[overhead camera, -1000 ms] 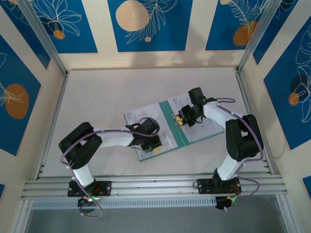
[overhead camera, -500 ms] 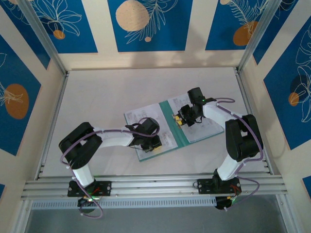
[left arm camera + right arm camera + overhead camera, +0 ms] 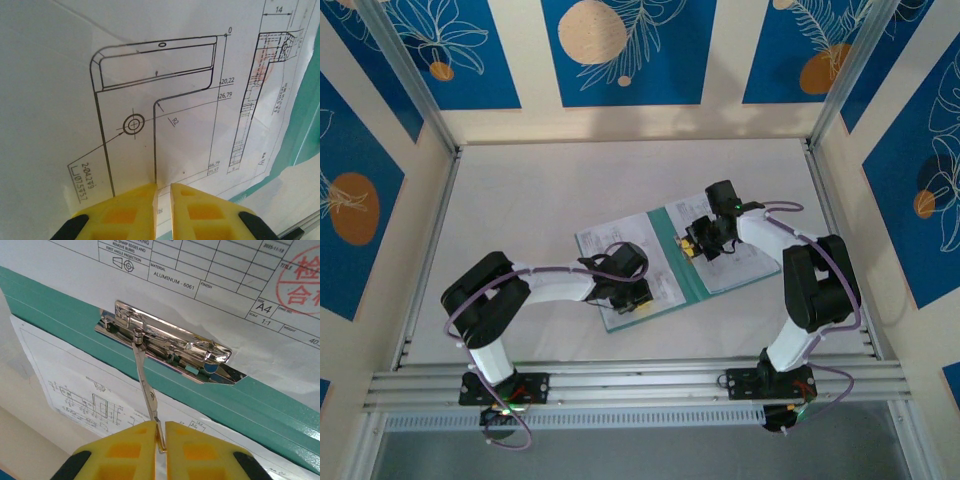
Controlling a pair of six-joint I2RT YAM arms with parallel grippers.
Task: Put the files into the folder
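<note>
The teal folder (image 3: pixel 686 268) lies open on the table, with white printed files (image 3: pixel 610 245) on its left half and another sheet (image 3: pixel 752 262) on its right half. My left gripper (image 3: pixel 163 192) rests tips-down on the left sheet's line drawing (image 3: pixel 190 100), its fingers almost together. A teal folder edge (image 3: pixel 306 125) shows beside that sheet. My right gripper (image 3: pixel 160 432) is shut on the thin metal lever (image 3: pixel 145 380) of the folder's chrome clip (image 3: pixel 170 342). The lever is raised off the teal spine (image 3: pixel 280 410). Printed sheets (image 3: pixel 200 270) lie on both sides of the clip.
The folder sits mid-table, right of centre, on a pale tabletop (image 3: pixel 540 190). Aluminium posts and patterned walls (image 3: pixel 630 50) enclose the table on three sides. A rail (image 3: pixel 640 385) runs along the near edge by both arm bases.
</note>
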